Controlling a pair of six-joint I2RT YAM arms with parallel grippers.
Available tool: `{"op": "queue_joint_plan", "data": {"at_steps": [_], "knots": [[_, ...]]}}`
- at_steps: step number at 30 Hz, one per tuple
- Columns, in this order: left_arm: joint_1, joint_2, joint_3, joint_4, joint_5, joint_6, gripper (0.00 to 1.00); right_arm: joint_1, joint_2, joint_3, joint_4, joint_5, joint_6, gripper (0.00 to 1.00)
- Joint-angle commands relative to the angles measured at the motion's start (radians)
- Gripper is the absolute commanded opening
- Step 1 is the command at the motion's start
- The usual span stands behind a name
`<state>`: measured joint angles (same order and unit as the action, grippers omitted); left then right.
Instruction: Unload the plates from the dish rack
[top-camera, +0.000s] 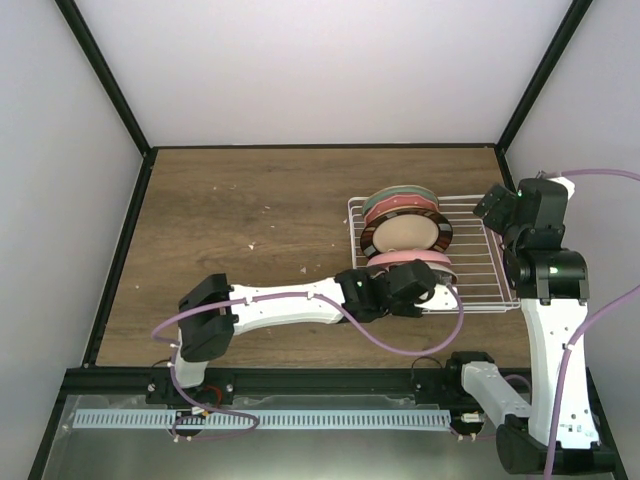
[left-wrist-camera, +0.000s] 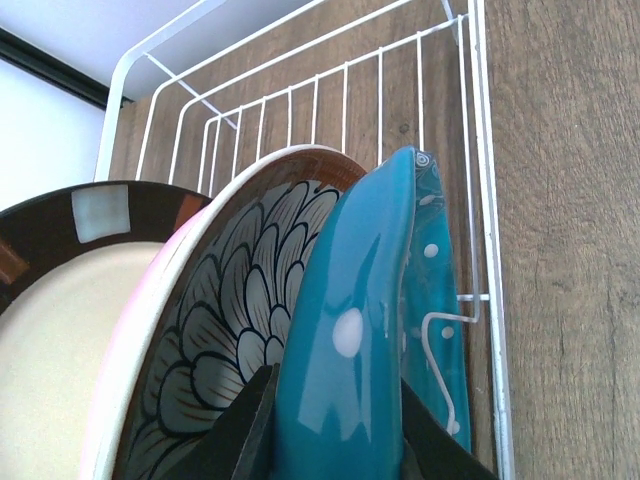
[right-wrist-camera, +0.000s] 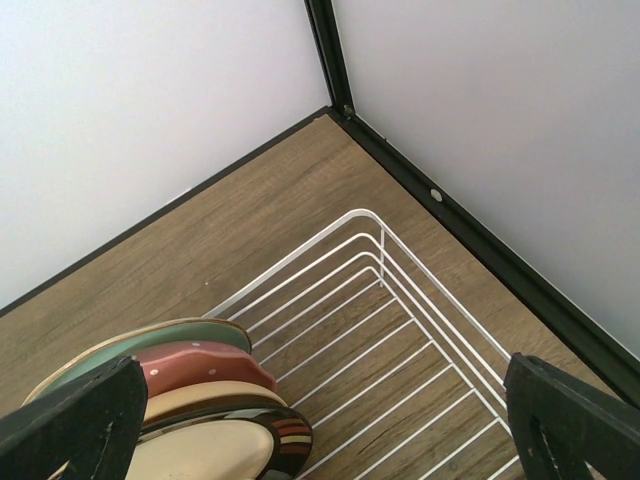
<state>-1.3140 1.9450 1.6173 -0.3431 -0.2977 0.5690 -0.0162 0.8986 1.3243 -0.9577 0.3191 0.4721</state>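
Left gripper jaws clamp teal plate rim, in dish rack. Right gripper jaws spread wide above rack.

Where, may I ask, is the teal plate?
Left wrist view: teal plate upright in the dish rack beside the petal-patterned plate, between the left end effector's fingers.

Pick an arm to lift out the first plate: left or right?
Left. The left tool grips the teal white-dotted plate at the near end of the dish rack. The right tool hangs open above the rack, holding nothing.
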Motion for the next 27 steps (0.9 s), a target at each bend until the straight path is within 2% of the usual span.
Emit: {"op": "queue_joint_plan", "data": {"at_steps": [1,12,17,27], "knots": [[-0.007,-0.020,0.053,0.084,-0.099,0.057,0.04,-0.005,-0.015,-0.011,0.008,0.012,0.007,1.00],[-0.022,-0.062,0.124,0.090,-0.142,0.111,0.04,-0.005,-0.017,-0.041,0.015,-0.038,0.037,1.00],[-0.022,-0.086,0.168,0.038,-0.136,0.102,0.04,-0.005,-0.028,-0.067,0.016,-0.060,0.065,1.00],[-0.023,-0.212,0.120,-0.004,-0.091,0.087,0.04,-0.005,-0.029,-0.081,0.026,-0.085,0.066,1.00]]}}
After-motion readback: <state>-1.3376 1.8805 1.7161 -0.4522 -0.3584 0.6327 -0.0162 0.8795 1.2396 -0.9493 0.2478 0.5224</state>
